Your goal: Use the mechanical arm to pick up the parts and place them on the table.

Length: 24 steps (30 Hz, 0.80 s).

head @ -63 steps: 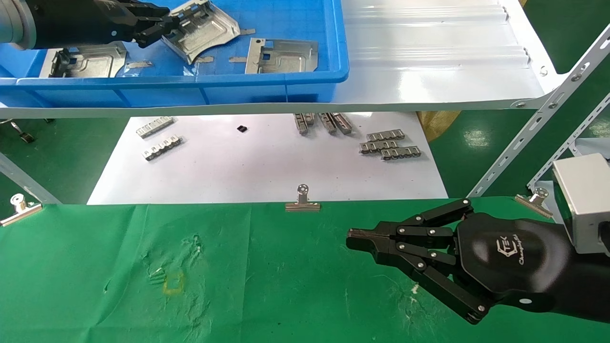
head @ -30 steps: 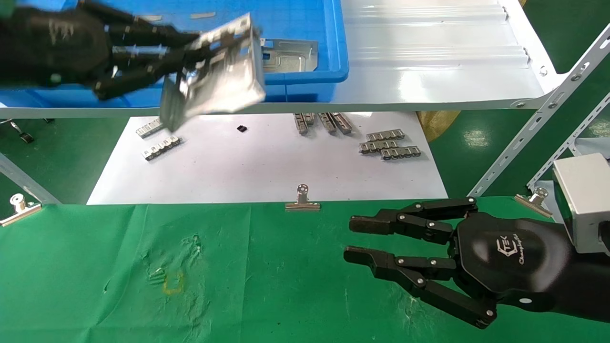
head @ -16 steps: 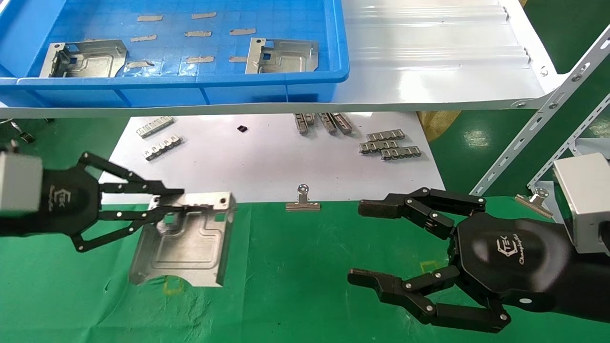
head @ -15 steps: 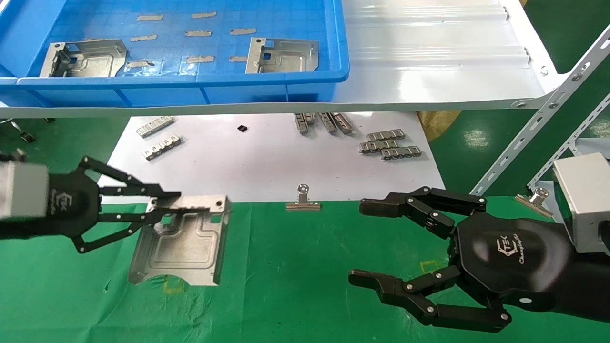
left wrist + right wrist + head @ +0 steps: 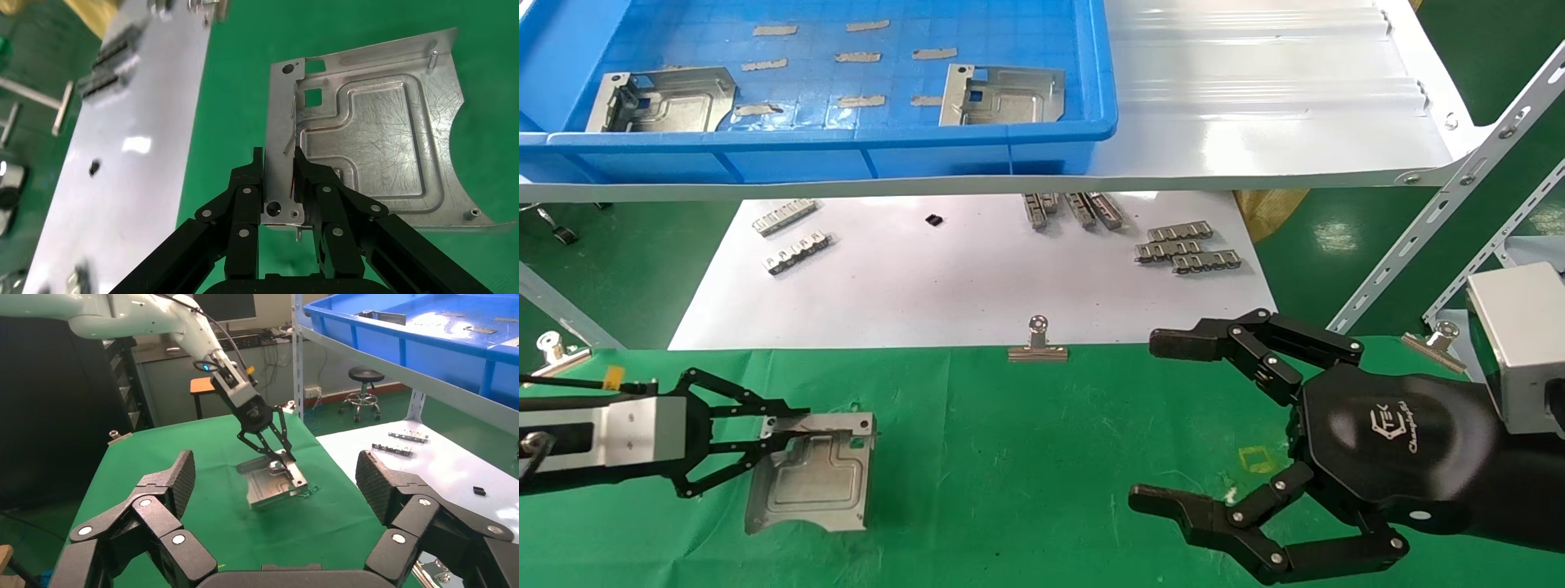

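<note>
My left gripper (image 5: 797, 425) is shut on the raised edge of one of the parts, a silver stamped plate (image 5: 817, 478), at the left of the green table (image 5: 1026, 457). The plate hangs tilted, low over the cloth, and I cannot tell whether it touches. In the left wrist view the fingers (image 5: 278, 162) pinch the plate (image 5: 373, 141) near its corner hole. My right gripper (image 5: 1156, 420) hovers open and empty over the table's right side. The right wrist view shows its wide pads (image 5: 276, 478) and the held plate (image 5: 269, 490) beyond. Two more plates (image 5: 666, 100) (image 5: 1001, 94) lie in the blue bin.
The blue bin (image 5: 846, 139) sits on a glossy white shelf (image 5: 1254, 106) at the back. Small ridged strips (image 5: 1185, 249) (image 5: 789, 241) lie on a white sheet (image 5: 977, 286). A binder clip (image 5: 1037, 343) holds the cloth's far edge. A yellow square mark (image 5: 1257, 459) shows by my right gripper.
My left gripper carried a plate out of the bin and down to just over the cloth at the left. My right gripper went from shut to wide open.
</note>
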Each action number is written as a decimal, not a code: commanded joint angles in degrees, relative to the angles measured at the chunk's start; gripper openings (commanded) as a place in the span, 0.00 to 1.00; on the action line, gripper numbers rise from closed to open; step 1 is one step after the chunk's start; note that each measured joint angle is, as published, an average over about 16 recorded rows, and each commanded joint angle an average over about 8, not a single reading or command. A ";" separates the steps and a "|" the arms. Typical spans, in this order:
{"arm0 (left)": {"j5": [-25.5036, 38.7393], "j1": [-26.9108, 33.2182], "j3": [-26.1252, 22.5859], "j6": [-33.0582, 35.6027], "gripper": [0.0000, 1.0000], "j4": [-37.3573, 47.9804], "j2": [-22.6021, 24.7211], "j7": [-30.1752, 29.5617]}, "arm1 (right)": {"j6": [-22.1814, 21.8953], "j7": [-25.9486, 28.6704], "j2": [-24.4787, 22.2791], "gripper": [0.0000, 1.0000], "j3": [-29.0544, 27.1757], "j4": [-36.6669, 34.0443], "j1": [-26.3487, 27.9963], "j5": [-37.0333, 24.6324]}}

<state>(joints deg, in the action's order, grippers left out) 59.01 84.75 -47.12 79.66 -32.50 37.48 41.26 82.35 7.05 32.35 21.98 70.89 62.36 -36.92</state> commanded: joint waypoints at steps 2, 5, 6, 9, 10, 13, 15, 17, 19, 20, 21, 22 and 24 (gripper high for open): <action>1.19 -0.55 -0.45 -1.78 0.54 1.02 0.67 1.21 | 0.00 0.00 0.00 1.00 0.00 0.00 0.00 0.00; 2.29 -0.70 -1.02 -2.44 0.91 1.61 1.24 1.74 | 0.00 0.00 0.00 1.00 0.00 0.00 0.00 0.00; 2.70 -0.69 -1.24 -2.59 0.99 1.76 1.38 1.86 | 0.00 0.00 0.00 1.00 0.00 0.00 0.00 0.00; 3.46 -0.56 -1.61 -3.20 1.00 2.34 1.78 1.82 | 0.00 0.00 0.00 1.00 0.00 0.00 0.00 0.00; 3.56 -0.51 -1.65 -3.32 1.00 2.52 1.88 1.78 | 0.00 0.00 0.00 1.00 0.00 0.00 0.00 0.00; 3.28 -0.34 -1.51 -3.18 1.00 3.00 2.02 1.58 | 0.00 0.00 0.00 1.00 0.00 0.00 0.00 0.00; 2.65 -0.18 -1.28 -2.29 1.00 3.28 2.00 1.22 | 0.00 0.00 0.00 1.00 0.00 0.00 0.00 0.00; 1.99 0.14 -1.14 -0.71 1.00 3.65 1.92 0.41 | 0.00 0.00 0.00 1.00 0.00 0.00 0.00 0.00; 1.58 0.67 -1.22 1.27 1.00 4.21 1.88 -0.97 | 0.00 0.00 0.00 1.00 0.00 0.00 0.00 0.00; 1.55 1.06 -1.37 2.31 1.00 4.60 1.89 -1.88 | 0.00 0.00 0.00 1.00 0.00 0.00 0.00 0.00; 1.63 1.49 -1.59 3.32 1.00 5.07 1.93 -2.93 | 0.00 0.00 0.00 1.00 0.00 0.00 0.00 0.00; 1.83 1.99 -1.86 4.22 1.00 5.63 2.02 -4.12 | 0.00 0.00 0.00 1.00 0.00 0.00 0.00 0.00; 2.30 3.14 -2.42 5.99 1.00 6.95 2.34 -6.64 | 0.00 0.00 0.00 1.00 0.00 0.00 0.00 0.00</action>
<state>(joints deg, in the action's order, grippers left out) 60.40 87.67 -49.18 85.50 -25.15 39.99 34.37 82.35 7.05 32.35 21.98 70.89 62.36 -36.92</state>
